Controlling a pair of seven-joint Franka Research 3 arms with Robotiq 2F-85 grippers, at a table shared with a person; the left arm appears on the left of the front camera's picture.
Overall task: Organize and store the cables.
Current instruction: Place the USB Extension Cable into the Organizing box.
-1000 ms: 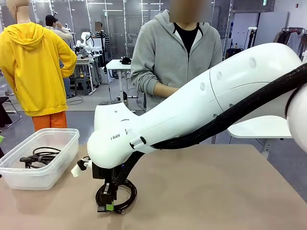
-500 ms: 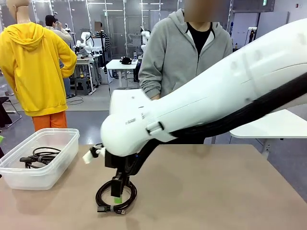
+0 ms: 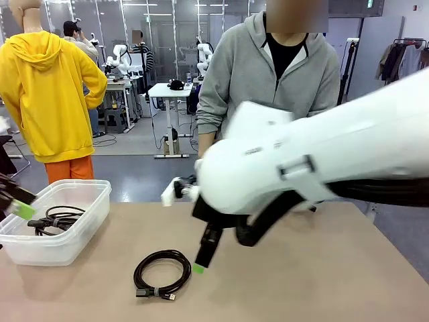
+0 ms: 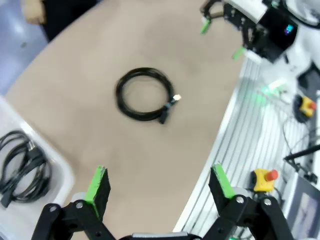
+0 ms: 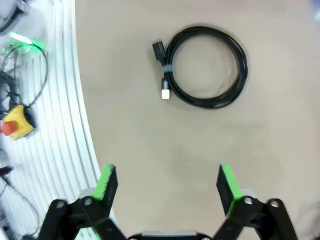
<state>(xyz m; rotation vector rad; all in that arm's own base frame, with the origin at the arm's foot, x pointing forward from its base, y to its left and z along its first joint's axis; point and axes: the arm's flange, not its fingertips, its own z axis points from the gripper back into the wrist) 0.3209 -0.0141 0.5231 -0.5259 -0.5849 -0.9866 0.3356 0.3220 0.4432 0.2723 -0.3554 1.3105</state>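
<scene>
Now one coiled cable [image 3: 162, 274] lies loose on the table [image 3: 301, 282], other cables [image 3: 57, 218] in the bin [image 3: 87, 194]. Right pincer [image 5: 167, 182] hovers released just beside it, left pincer [image 4: 160, 182] released too; next, probably grasping and binning it.

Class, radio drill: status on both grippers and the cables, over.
Left gripper open, empty. Right gripper open, empty, above tan table. One coiled black cable loose on it; more black cables in clear plastic bin. Nothing blocking the coil.
</scene>
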